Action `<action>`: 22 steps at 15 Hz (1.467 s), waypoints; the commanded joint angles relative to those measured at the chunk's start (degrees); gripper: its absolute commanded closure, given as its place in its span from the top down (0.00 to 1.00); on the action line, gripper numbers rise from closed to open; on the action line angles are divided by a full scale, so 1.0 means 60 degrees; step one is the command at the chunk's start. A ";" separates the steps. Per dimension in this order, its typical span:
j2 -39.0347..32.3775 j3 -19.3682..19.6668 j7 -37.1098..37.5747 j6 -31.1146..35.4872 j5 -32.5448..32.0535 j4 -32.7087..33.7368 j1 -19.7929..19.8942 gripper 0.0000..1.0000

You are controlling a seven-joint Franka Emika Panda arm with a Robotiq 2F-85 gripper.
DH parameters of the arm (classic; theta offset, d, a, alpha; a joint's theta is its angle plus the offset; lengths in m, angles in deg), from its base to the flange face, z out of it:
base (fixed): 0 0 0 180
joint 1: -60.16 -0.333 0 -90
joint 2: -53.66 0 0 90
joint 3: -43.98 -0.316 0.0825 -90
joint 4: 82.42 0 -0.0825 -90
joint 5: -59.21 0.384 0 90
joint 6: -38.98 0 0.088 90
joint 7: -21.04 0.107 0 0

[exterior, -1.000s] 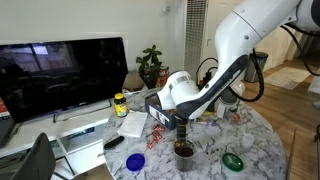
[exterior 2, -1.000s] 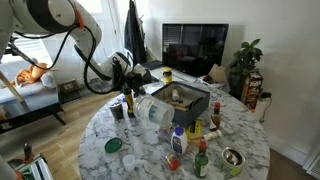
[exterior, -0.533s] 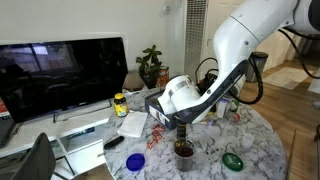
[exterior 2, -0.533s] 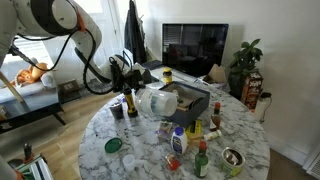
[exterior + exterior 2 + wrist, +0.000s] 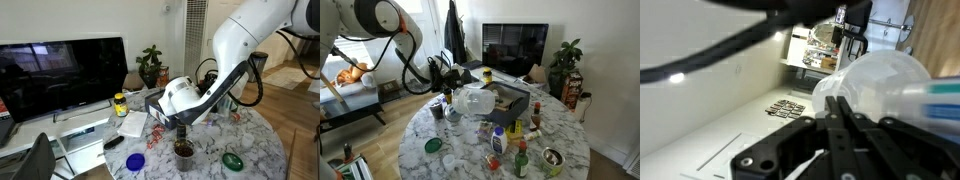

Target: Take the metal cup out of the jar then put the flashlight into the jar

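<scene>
"What's the robot's dark two-finger gripper [image 5: 454, 90] doing?"

"It's clamped on the clear see-through wide-mouthed jar [image 5: 473, 101], as far as I can make out. In the wrist view the black fingers [image 5: 845, 125] come together right at the jar's pale wall."

"So where's the jar?"

"It's up off the round grey-white marble table [image 5: 575, 135], tipped over on its side in the air. It hangs above the clutter of bottles, just in front of the dark box [image 5: 512, 100]. It looks milky from here, so I can't tell what's inside."

"Anything under the arm?"

"In an exterior view a brown cup with a dark inside [image 5: 184, 149] stands on the table below the white arm. A flat blue round lid [image 5: 135, 160] lies near it. A yellow-labelled bottle with a yellow cap [image 5: 120, 103] stands farther back, near the black television screen [image 5: 60, 70]."
</scene>
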 commanded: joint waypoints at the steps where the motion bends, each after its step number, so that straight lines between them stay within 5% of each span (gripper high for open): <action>1: -0.0192 -0.0437 -0.0491 -0.0012 0.0708 0.0278 0.0441 0.01; 13: -0.0089 -0.0543 -0.0903 0.0594 0.2424 0.0572 0.0727 0.01; 22: 0.1695 -0.0216 -0.4554 0.2162 0.3002 0.0418 0.2127 0.01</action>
